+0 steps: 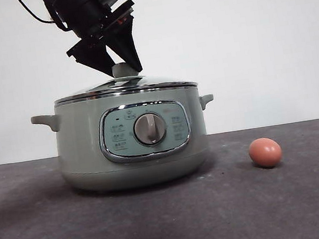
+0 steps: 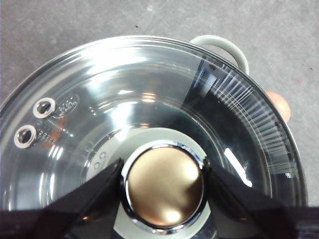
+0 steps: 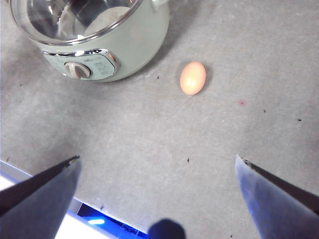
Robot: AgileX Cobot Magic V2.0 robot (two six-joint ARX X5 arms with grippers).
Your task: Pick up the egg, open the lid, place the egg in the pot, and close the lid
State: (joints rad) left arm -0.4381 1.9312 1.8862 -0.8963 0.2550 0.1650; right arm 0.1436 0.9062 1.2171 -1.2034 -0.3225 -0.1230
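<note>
Left gripper set around the lid knob; egg waits on the table to the pot's right.

Front view: the left gripper (image 1: 117,66) reaches down onto the lid (image 1: 125,89), which sits on the pot (image 1: 80,148); the egg (image 1: 265,152) lies on the table (image 1: 44,231), well apart to the right. Left wrist view: the jaws flank the knob (image 2: 163,186), touching or just beside it. Right wrist view: the right gripper (image 3: 157,191), spread wide, hangs nearer than the egg, so this arm looks better placed to fetch it.

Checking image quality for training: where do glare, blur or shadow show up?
Left wrist view: white glare streaks across the lid, knob mirror-bright. Right wrist view: own jaws blurred, egg sharp. Front view: soft shadow beside the pot.
</note>
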